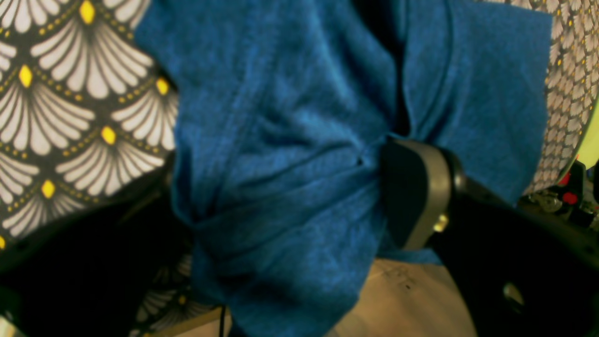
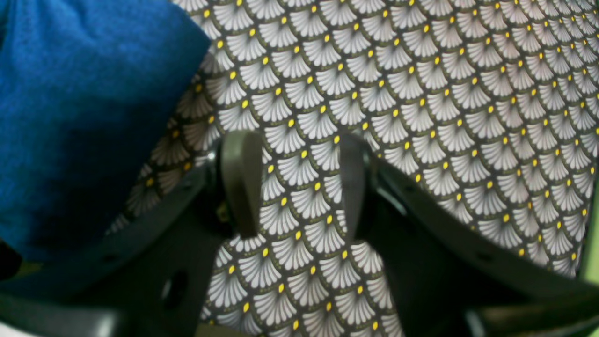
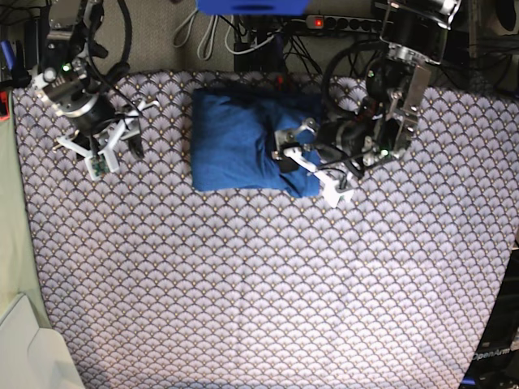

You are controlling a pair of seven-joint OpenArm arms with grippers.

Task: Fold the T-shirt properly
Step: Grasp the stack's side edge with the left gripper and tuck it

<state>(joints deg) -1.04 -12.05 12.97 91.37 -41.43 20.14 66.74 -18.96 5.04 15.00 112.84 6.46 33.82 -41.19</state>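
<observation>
The left gripper (image 3: 293,151) sits at the right edge of the T-shirt (image 3: 243,139). In its wrist view a thick bunch of blue knit fills the gap, pressed against the one dark pad (image 1: 412,192) that shows. The other finger is hidden by cloth, and the jaws stand open around the thick bundle, not yet closed on it.

The right gripper (image 2: 299,182) hangs over bare tablecloth (image 2: 468,117) to the left of the shirt, its two pads apart with only the scallop pattern between them. It holds nothing, and the blue cloth lies just beside its left finger (image 2: 241,180) without touching it, as far as I can tell.

The T-shirt lies at the far middle of the tabletop as a compact, roughly square bundle with no sleeves showing, so the main folds look done. Its right side is lumpy and bunched where the left gripper meets it. What seems left is to flatten that edge and draw both arms clear.
</observation>
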